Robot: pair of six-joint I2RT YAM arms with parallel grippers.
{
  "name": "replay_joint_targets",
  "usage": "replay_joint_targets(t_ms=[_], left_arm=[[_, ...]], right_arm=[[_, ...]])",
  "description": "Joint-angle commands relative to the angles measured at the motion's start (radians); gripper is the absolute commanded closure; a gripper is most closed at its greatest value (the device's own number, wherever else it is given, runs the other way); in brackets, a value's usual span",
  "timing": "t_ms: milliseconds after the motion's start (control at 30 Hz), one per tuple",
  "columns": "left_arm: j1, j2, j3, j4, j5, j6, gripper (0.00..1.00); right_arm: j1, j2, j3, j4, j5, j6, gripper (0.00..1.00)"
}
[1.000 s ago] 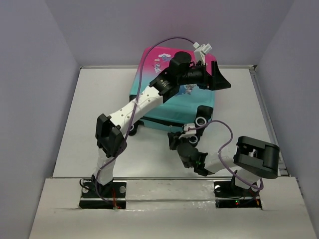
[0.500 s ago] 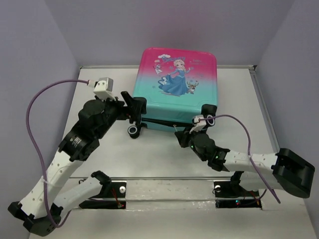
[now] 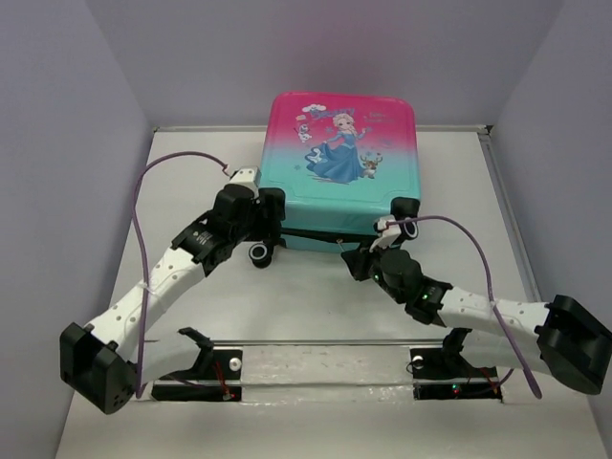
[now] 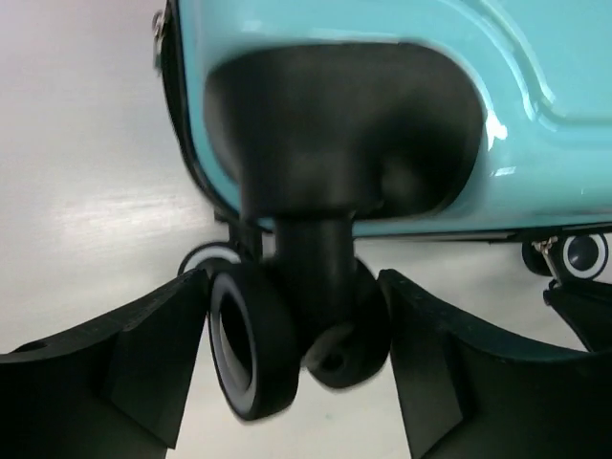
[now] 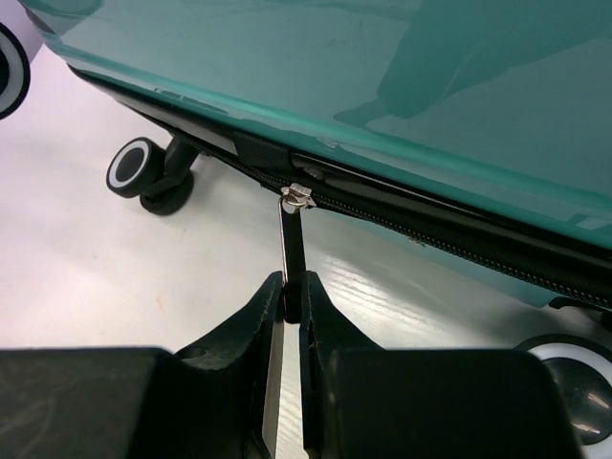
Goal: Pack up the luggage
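The luggage (image 3: pixel 339 191) lies flat with its lid down, princess print up, pink at the back and teal at the front. My left gripper (image 3: pixel 262 229) is at its front left corner. In the left wrist view the gripper (image 4: pixel 295 282) is open, and its fingers (image 4: pixel 153 354) stand close against both sides of a black caster wheel (image 4: pixel 251 335) under the teal shell (image 4: pixel 382 38). My right gripper (image 3: pixel 361 260) is at the front edge. There it (image 5: pixel 292 284) is shut on the thin metal zipper pull (image 5: pixel 292 239) that hangs from the black zipper line (image 5: pixel 430 234).
The white table (image 3: pixel 191 172) is walled in by grey panels at the left, back and right. Another wheel (image 3: pixel 405 206) sticks out at the luggage's front right corner. Purple cables (image 3: pixel 143 191) loop up from both wrists.
My left arm has swung off the top of the luggage, out to the left, then in and down around the front left wheel. Its jaws have narrowed a little. The right gripper stays at the zipper.
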Motion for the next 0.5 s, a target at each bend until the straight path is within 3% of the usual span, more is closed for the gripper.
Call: replay_joint_targets(t_ms=[0,33,67,100,133,333,467], left_arm=[[0.008,0.125,0.097,0.126,0.144,0.055,0.32],[0.008,0.138,0.121,0.151,0.186,0.047,0.57],[0.008,0.149,0.134,0.163,0.217,0.044,0.69],[0.008,0.167,0.149,0.171,0.272,0.044,0.89],[0.008,0.176,0.183,0.175,0.295,0.042,0.94],[-0.005,0.265,0.321,0.212,0.507,-0.011,0.94],[-0.099,0.366,0.566,0.237,0.591,-0.093,0.94]], right_arm=[[-0.021,-0.033,0.030,0.016,-0.053,0.001,0.93],[-0.030,-0.042,0.031,-0.002,-0.056,-0.008,0.93],[-0.031,-0.048,0.034,-0.014,-0.056,-0.011,0.93],[-0.041,-0.065,0.037,-0.043,-0.059,-0.020,0.93],[-0.041,-0.077,0.039,-0.056,-0.061,-0.025,0.93],[-0.063,-0.102,0.092,-0.122,-0.128,-0.051,0.93],[-0.002,0.089,0.170,0.019,-0.231,0.003,0.93]])
